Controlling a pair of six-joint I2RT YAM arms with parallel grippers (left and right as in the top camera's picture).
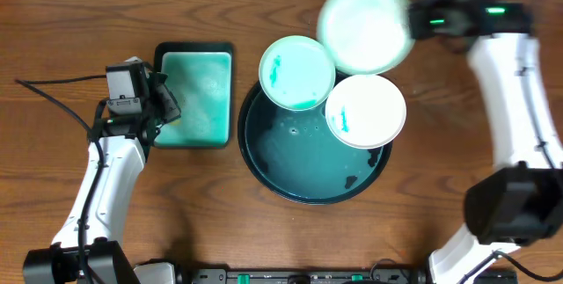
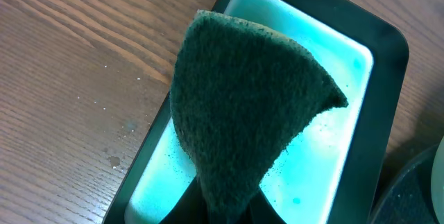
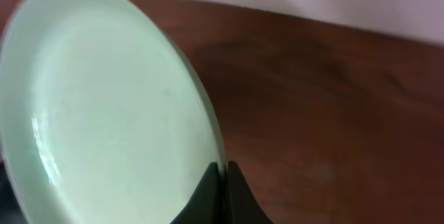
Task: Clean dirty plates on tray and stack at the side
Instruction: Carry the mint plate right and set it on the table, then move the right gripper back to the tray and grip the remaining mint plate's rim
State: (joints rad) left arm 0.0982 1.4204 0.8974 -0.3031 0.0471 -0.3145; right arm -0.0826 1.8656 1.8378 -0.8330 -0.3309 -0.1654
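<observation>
The round black-rimmed tray (image 1: 264, 165) with a teal wet inside sits mid-table. A mint-green plate with a teal smear (image 1: 296, 71) leans on its far left rim. A white plate with a small teal smear (image 1: 366, 111) rests on its right rim. My right gripper (image 1: 413, 22) is shut on the rim of a clean mint-green plate (image 1: 364, 27), held in the air beyond the tray; the right wrist view shows the jaws (image 3: 223, 172) pinching its edge (image 3: 104, 113). My left gripper (image 2: 225, 210) is shut on a dark green sponge (image 2: 246, 106) above the rectangular tray.
A rectangular black tray with pale teal liquid (image 1: 195, 95) stands left of the round tray; it also shows in the left wrist view (image 2: 333, 141). Brown wooden table (image 1: 440, 222) all around. A black cable (image 1: 53, 99) trails at the left.
</observation>
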